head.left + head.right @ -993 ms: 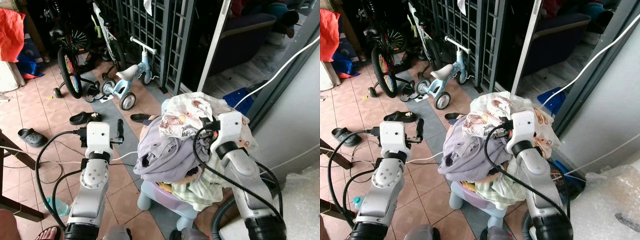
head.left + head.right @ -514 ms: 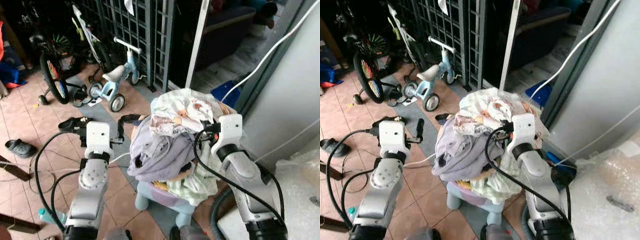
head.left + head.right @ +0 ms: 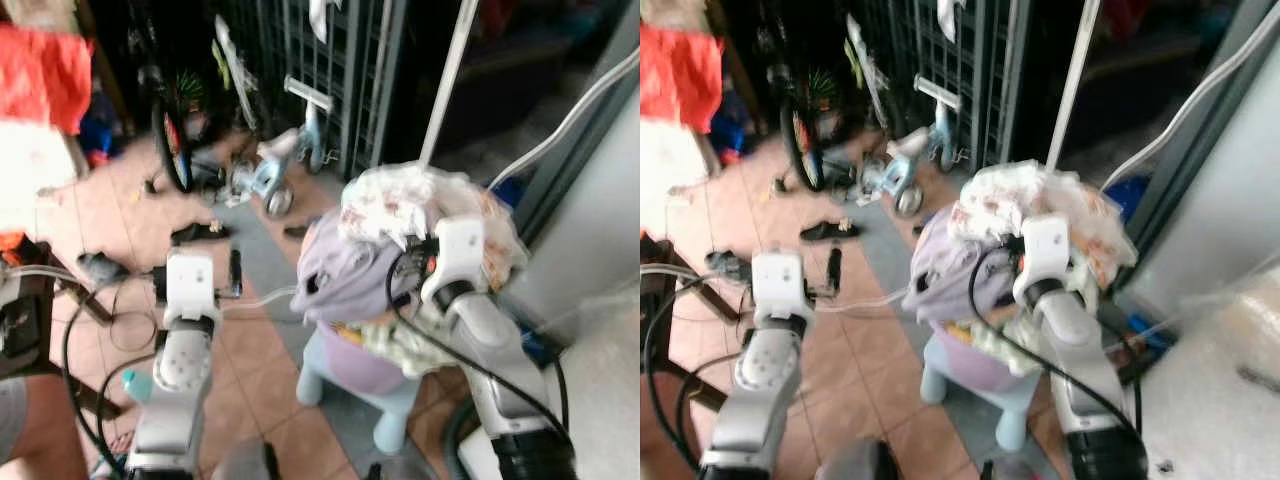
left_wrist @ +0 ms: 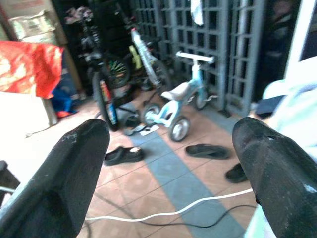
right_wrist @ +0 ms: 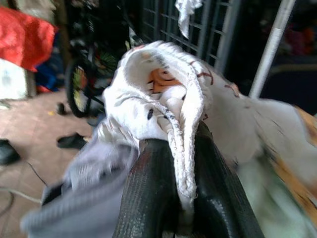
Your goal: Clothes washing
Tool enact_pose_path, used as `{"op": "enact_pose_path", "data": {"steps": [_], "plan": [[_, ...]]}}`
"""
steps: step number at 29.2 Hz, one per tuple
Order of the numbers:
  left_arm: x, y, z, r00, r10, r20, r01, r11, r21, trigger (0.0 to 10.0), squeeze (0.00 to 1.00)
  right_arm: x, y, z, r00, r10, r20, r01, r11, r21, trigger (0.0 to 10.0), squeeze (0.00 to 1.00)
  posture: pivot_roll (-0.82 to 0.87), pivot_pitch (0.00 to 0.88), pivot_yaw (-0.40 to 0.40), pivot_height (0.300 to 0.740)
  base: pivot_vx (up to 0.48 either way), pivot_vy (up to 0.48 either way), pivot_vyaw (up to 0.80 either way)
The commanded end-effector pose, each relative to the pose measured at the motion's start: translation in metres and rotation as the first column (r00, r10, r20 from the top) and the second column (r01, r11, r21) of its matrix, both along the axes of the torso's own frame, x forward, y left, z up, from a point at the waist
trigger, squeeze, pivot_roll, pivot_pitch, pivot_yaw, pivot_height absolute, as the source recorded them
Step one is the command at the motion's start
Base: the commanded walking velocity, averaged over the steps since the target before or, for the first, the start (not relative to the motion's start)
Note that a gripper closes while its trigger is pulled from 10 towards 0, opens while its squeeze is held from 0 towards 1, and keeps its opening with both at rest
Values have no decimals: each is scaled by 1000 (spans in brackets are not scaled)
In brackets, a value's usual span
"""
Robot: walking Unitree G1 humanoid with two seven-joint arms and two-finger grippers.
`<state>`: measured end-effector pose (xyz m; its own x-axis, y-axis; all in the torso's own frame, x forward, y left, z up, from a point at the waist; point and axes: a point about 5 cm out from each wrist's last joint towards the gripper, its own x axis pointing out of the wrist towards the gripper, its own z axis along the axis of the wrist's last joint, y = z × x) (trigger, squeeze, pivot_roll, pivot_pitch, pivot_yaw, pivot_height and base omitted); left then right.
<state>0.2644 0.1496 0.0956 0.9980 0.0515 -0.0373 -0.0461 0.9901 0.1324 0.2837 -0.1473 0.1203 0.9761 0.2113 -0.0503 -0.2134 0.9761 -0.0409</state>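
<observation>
A heap of clothes point(image 3: 400, 230) overflows a purple basket point(image 3: 350, 365) that sits on a pale blue stool point(image 3: 390, 420). On top lies a white patterned cloth point(image 5: 163, 94), and a lavender garment point(image 3: 345, 270) hangs down the heap's left side. My right gripper point(image 5: 181, 144) is raised against the heap's right side, shut on a fold of the white patterned cloth. My left gripper point(image 4: 171, 134) is held up in the air left of the heap, apart from it. It is open, with nothing between its fingers point(image 4: 74, 163).
A black metal gate point(image 3: 330, 50) stands behind the heap. In front of it are a bicycle point(image 3: 175, 130), a small blue balance bike point(image 3: 275, 165) and sandals point(image 3: 200, 232). A grey wall point(image 3: 600, 250) is close on the right. A person's leg point(image 3: 40, 440) and a dark table leg point(image 3: 20, 310) are at the lower left.
The whole picture has swung and blurred, so the camera has moved. Both arms have moved too, and the right gripper stays shut on the white cloth.
</observation>
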Motion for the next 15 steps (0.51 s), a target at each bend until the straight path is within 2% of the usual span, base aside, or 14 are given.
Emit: {"op": "enact_pose_path", "data": {"steps": [1,6,15], "plan": [[0,3,2,1000,2,-2,-2,1000,15,10000,0,-1,2,7,1000,5,23,-5,1000,8,10000,0,-69,0,10,740,-270,0,-438],[0,3,2,1000,-3,-6,4,1000,14,10000,0,-2,0,7,1000,-11,23,10,1000,6,10000,0,-72,0,13,740,-271,0,-619],[-4,4,0,999,-46,-21,46,999,-8,10000,0,-4,-7,9,997,-56,44,57,998,-13,10000,0,-76,0,14,740,0,0,-800]]}}
